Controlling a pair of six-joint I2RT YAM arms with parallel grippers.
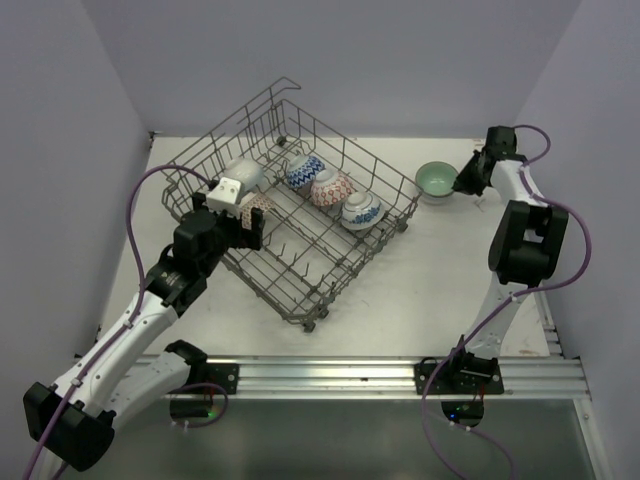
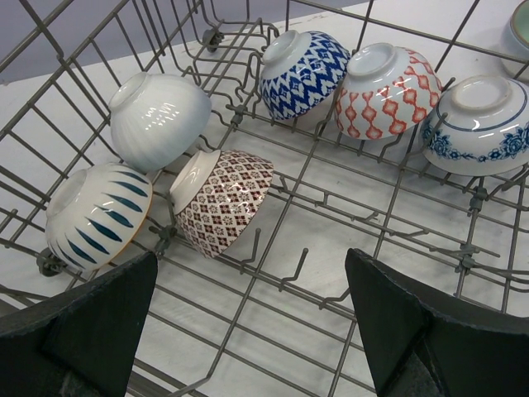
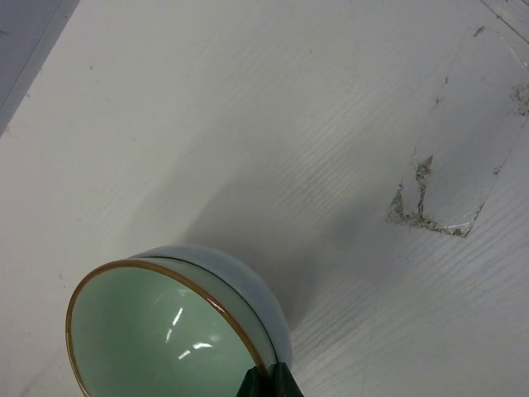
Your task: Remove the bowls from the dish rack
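Bowls (image 2: 221,201), six of them, lie tipped among the tines of the dish rack (image 1: 300,285), left of centre on the table (image 1: 430,290). We hold our left hand (image 2: 252,277) over the rack's left part, fingers spread wide. Our right hand (image 3: 266,382) pinches the rim of the mint green bowl (image 3: 165,331), outside the rack at its 2 o'clock.

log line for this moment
left claw: open over grey wire dish rack | right claw: shut on pale mint green ceramic bowl, beside rack | in rack: six bowls
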